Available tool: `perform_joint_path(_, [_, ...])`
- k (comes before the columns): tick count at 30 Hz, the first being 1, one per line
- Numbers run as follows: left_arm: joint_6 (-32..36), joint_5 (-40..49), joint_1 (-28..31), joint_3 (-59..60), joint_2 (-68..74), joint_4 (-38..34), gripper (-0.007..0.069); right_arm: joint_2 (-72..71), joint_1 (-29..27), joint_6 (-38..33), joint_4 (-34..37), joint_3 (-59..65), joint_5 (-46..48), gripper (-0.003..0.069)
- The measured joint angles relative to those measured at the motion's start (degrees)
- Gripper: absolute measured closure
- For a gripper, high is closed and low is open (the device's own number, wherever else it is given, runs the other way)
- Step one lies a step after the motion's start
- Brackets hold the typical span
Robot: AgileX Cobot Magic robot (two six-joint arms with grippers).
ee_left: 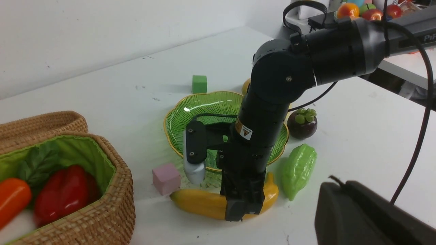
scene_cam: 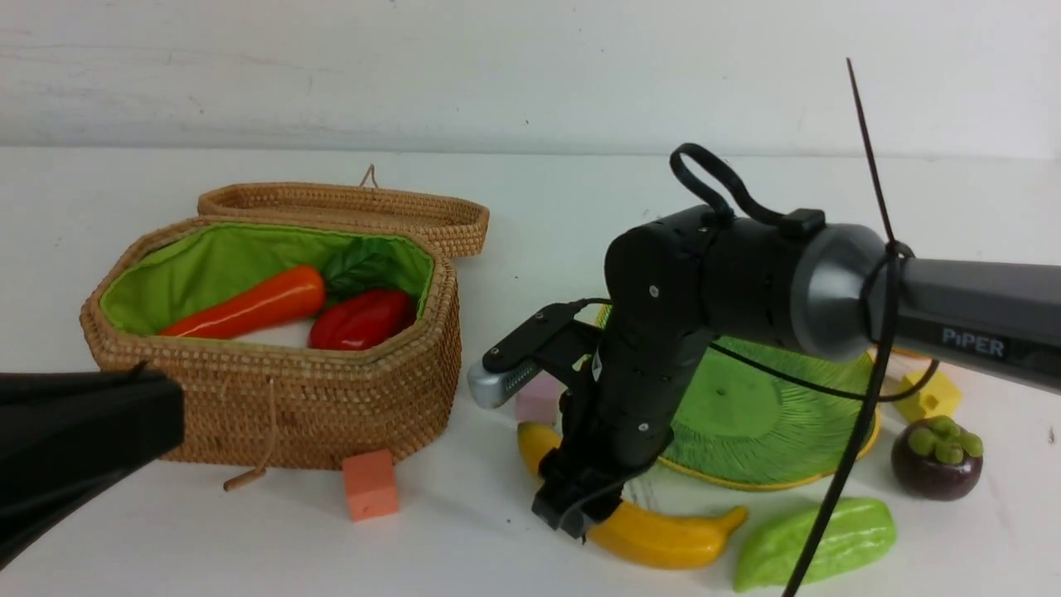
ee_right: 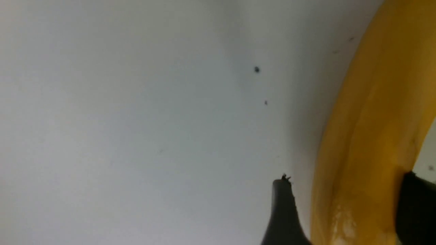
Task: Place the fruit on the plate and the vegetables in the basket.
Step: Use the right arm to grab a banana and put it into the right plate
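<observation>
I am holding my right end effector (scene_cam: 572, 506) part open around the middle of the banana (scene_cam: 663, 535), with one finger on each side while it is lying on the surface (scene_cam: 249, 539) just in front of the plate (scene_cam: 746, 414). I am keeping my left end effector (ee_left: 340, 190) closed, fingers together, and held high beside the basket (scene_cam: 331, 398). The carrot (scene_cam: 249, 307) and red bell pepper (scene_cam: 360, 319) are sitting inside the basket. The green gourd (scene_cam: 816, 543) is lying near the banana's tip, and the mangosteen (scene_cam: 937, 458) is resting beside the plate.
</observation>
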Motion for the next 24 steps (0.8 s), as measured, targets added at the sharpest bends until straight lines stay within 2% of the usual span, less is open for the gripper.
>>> perform_joint_path(9, [0.0, 0.0, 0.0, 0.1, 0.0, 0.0, 0.0638, 0.4, 0.4, 3.7, 1.2, -0.2, 2.3, 0.0215])
perform_joint_path(17, [0.0, 0.0, 0.0, 0.1, 0.0, 0.0, 0.0638, 2.6, 0.4, 4.1, 1.5, -0.2, 1.4, 0.0098])
perform_joint_path(21, [0.0, 0.0, 0.0, 0.1, 0.0, 0.0, 0.0638, 3.6, 0.4, 4.1, 1.2, -0.3, 1.4, 0.0104])
perform_joint_path(24, [0.0, 0.0, 0.0, 0.1, 0.0, 0.0, 0.0638, 3.6, 0.4, 4.1, 1.1, -0.3, 1.4, 0.0164])
